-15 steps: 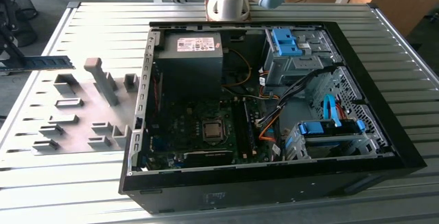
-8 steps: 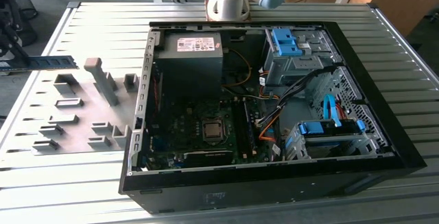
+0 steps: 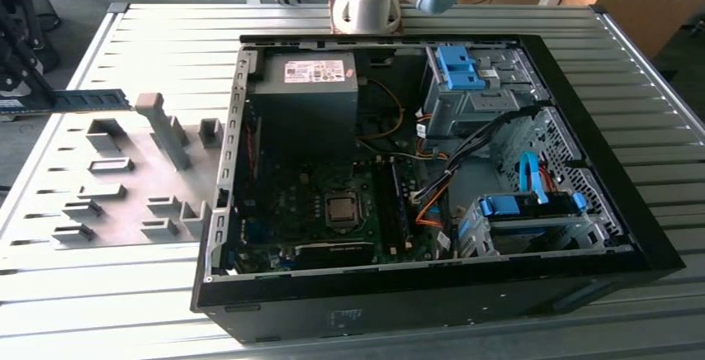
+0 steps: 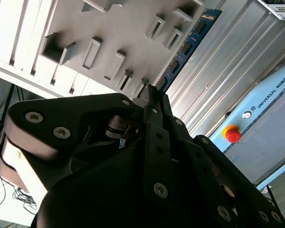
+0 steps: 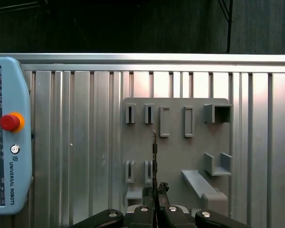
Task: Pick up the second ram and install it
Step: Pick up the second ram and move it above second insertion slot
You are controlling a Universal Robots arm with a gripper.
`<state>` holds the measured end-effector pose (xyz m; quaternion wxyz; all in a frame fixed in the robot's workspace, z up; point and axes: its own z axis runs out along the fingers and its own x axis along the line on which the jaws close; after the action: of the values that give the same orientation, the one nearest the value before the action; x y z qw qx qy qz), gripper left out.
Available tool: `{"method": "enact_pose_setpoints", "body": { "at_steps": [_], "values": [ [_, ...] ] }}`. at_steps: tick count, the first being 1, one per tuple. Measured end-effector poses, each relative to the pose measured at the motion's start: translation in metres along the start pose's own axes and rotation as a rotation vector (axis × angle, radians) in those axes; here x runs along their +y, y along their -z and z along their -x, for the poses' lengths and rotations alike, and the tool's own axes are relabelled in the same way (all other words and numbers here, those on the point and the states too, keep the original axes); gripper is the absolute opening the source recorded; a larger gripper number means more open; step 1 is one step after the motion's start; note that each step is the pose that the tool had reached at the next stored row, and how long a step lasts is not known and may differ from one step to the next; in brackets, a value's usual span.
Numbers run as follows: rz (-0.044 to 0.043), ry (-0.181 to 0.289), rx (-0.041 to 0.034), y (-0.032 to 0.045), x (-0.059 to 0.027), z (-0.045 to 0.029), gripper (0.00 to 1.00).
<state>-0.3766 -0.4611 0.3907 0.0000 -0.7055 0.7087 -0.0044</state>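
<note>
First wrist view: the gripper (image 5: 155,191) has its fingers pressed in on the second ram (image 5: 155,152), pinching the stick from both sides. We see the stick edge-on, a thin dark line running out from the fingertips over the grey fixture plate (image 5: 180,156), between its rows of little slot blocks. The plate lies on the ribbed metal table (image 5: 85,142), and off to one side sits the pale blue teach pendant (image 5: 4,156) with its red stop button (image 5: 10,122). Over to the second wrist view: the black gripper body looms large, and from between its fingers the stick runs away as a blue-green strip with dark chips, along the edge of the fixture plate where it meets the ribbed table; the pendant and its red button lie nearby. Now the exterior view: the stick is level at the exterior view's left, its near end in the dark gripper at the frame's edge and its free end just beside a tall grey upright on the plate; touching or not, I cannot tell. It is well apart from the open computer case (image 3: 441,290), where the motherboard (image 3: 297,203), the power supply (image 3: 309,100) and the blue drive-bay clips (image 3: 457,67) lie exposed.
</note>
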Motion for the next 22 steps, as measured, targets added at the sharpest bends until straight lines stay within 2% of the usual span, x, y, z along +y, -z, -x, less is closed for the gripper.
{"method": "enact_pose_setpoints", "body": {
  "at_steps": [22],
  "values": [
    [0.0000,0.000,0.0000,-0.0001,-0.0179,0.0001,0.14]
  ]
}}
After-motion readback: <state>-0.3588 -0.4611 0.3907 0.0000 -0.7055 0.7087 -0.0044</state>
